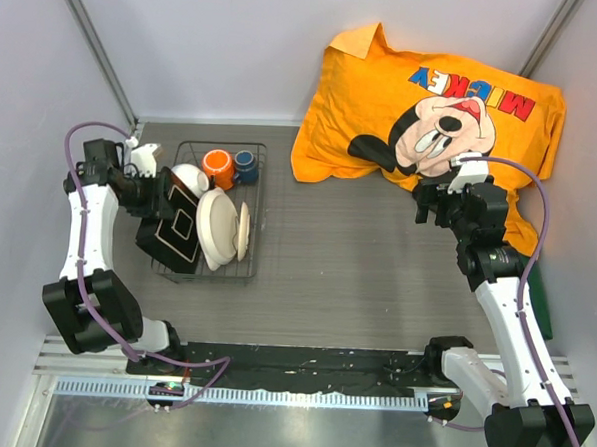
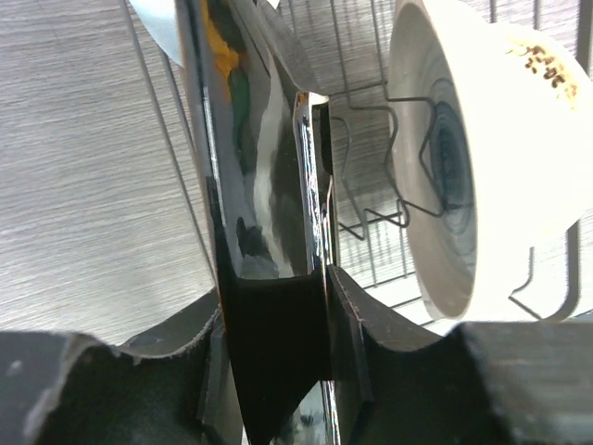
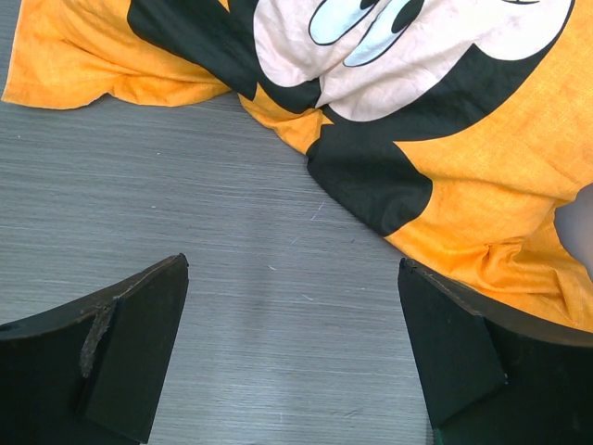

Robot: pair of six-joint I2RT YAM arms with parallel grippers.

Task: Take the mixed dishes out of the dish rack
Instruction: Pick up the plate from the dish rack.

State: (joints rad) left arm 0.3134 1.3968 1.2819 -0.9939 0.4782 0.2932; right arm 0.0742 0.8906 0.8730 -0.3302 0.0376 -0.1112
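Left gripper [image 2: 278, 311] is pinching the edge of the square plate [image 2: 264, 185], 1 finger on each face. The plate is standing on edge at the left side of the dish rack [image 1: 216, 272], beside the cream bowl [image 1: 216, 229]. Right gripper [image 3: 292, 362] is hanging wide open, holding nothing, over the table [image 3: 278, 232] by the orange Mickey cloth [image 3: 482, 167].

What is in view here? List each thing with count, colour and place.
dish rack: one, dark wire, left part of table
square plate: one, dark side up, on edge at rack's left
large bowl: one, cream, on edge mid-rack
small bowl: one, white, far left of rack
mug: one, orange, rack's far end
cup: one, dark blue, beside mug
cloth: one, orange, Mickey print, far right
table: one, grey
left gripper: one, black, clamping square plate's edge
right gripper: one, black, open over table beside cloth
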